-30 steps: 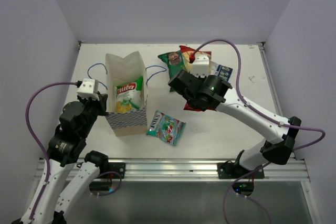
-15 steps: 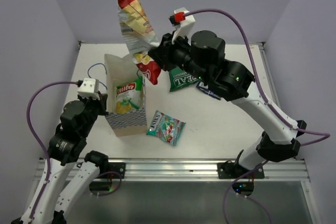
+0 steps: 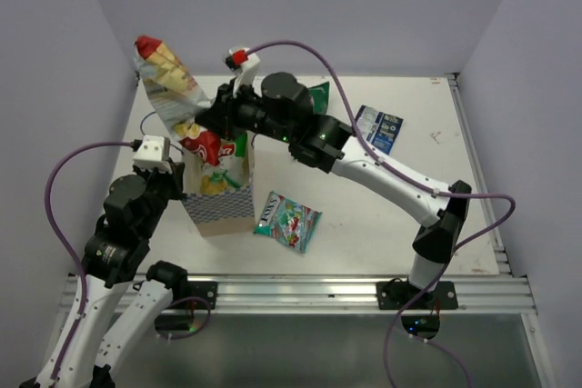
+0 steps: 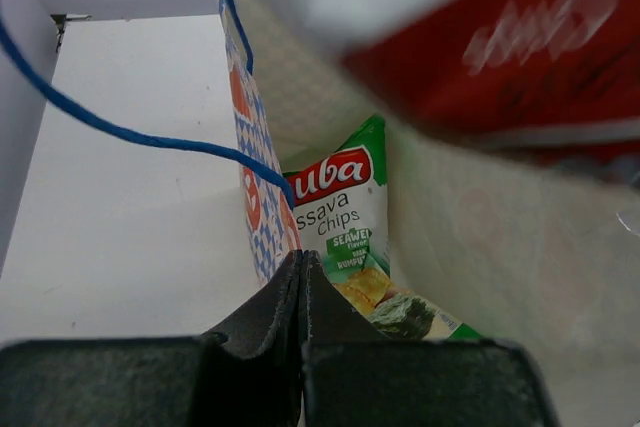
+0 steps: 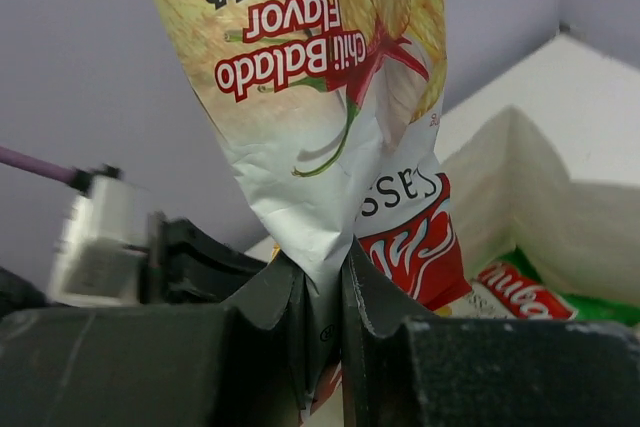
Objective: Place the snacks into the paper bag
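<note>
Black fingers of the left arm (image 4: 262,322), nearest of all, are pressed shut on what looks like the left wall of the paper bag (image 3: 218,211), steadying it upright at the near left of the bench (image 3: 364,224). Inside the bag lies the green cassava-chip packet (image 4: 345,212), just where it was a second ago. At the bag's 4 o'clock the teal candy pack (image 3: 287,221) lies flat on the bench, unmoved.

The change is higher up. The right arm's fingers (image 5: 268,297) were down on the pile at the bag's 2 o'clock a second ago. Now they are clamped on one side of the red chilli-chip packet (image 3: 169,88) and have swung it across to the bag's mouth. The packet leans toward 11 o'clock, its red end low over the opening and the rest well above the rim.

Farther back, the dark green chip packet (image 3: 317,94) peeps out behind the right arm at 1 o'clock, and the dark blue pack (image 3: 378,126) lies at 2 o'clock.

So the second snack looks ready to go in. Tall and tilted as it is, it may catch the rim unless lowered first. Three snacks would then remain.
</note>
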